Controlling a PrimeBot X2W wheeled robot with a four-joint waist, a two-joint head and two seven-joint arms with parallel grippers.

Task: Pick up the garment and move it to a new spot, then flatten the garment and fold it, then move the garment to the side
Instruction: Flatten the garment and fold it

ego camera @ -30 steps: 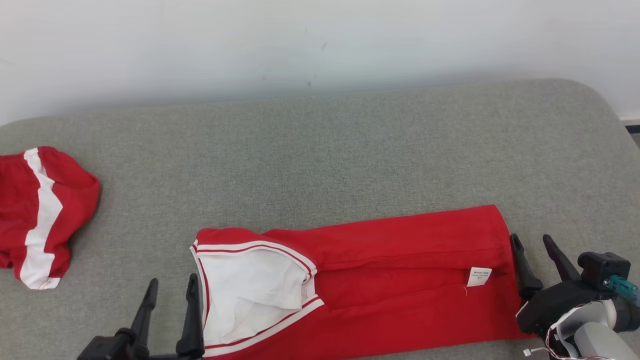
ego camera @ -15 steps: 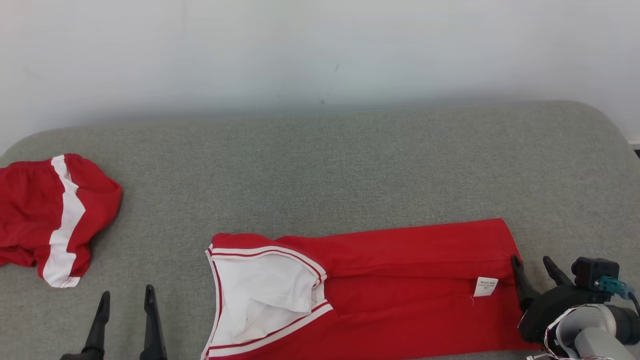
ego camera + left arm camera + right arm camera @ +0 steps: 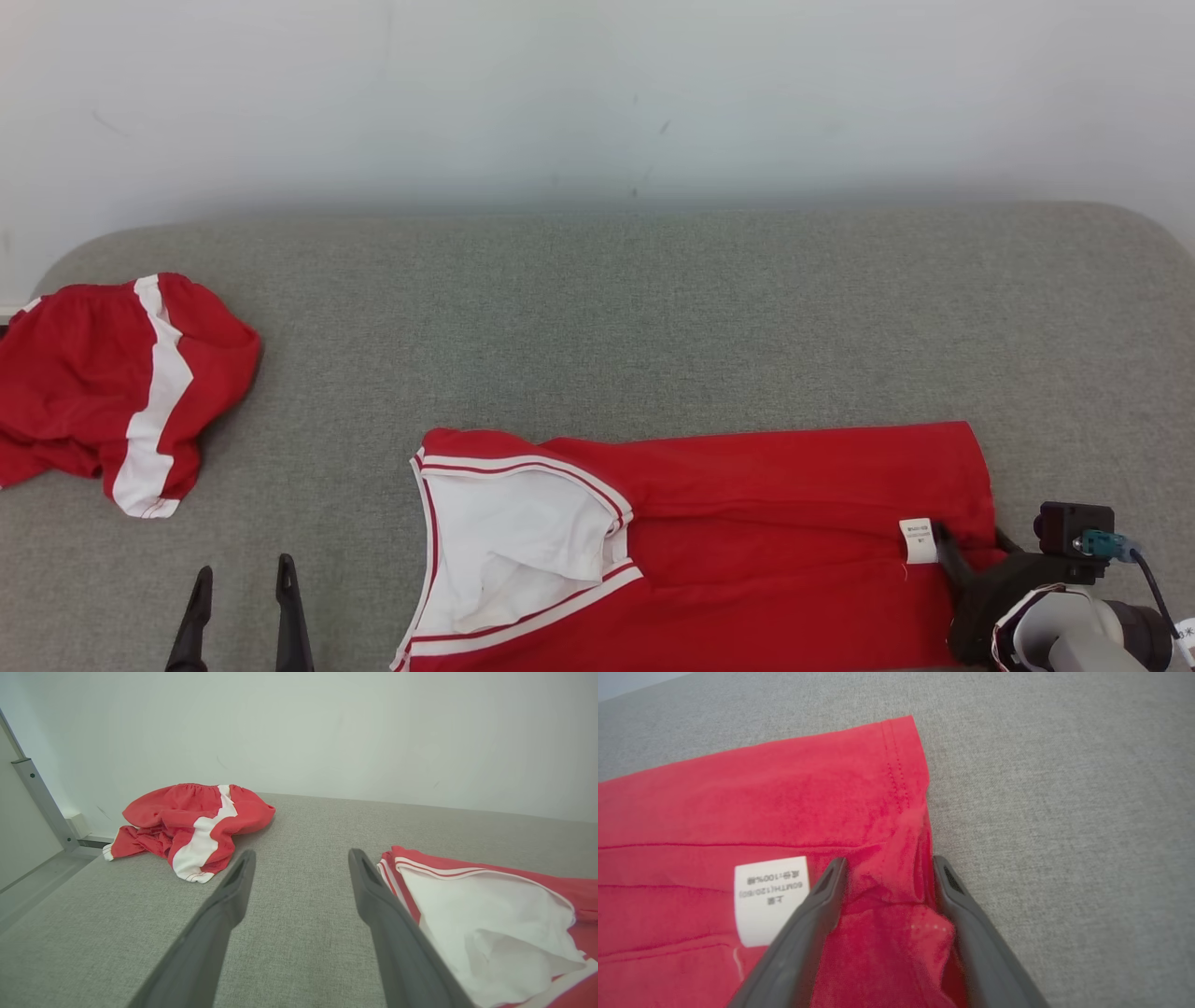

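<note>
The red garment (image 3: 794,523) lies spread along the lower middle and lower right of the head view, on a grey fabric surface (image 3: 653,308). Its neck opening (image 3: 513,551), edged with white and red bands and showing white lining, faces the lower left. Its straight hem (image 3: 906,779) is at the lower right. A small white label (image 3: 917,540) sits on the red cloth just inside that hem.

The right gripper (image 3: 973,546) is at the hem end, in the lower right corner of the head view. In the right wrist view its two dark fingers (image 3: 822,905) stand spread apart on either side of a raised pucker of the hem. The label is just beside the finger on the left of that view. The cloth is bunched between the fingers but not pinched shut.

The left gripper (image 3: 245,569) rises from the bottom edge at the lower left, over bare grey fabric just beside the neck opening and not touching it. Its fingers are released and wide apart, with nothing between them.

A second red piece of clothing (image 3: 121,392) with a broad white stripe lies crumpled at the left edge, well apart from the garment. A pale wall (image 3: 597,93) fills the upper part of the frame.
</note>
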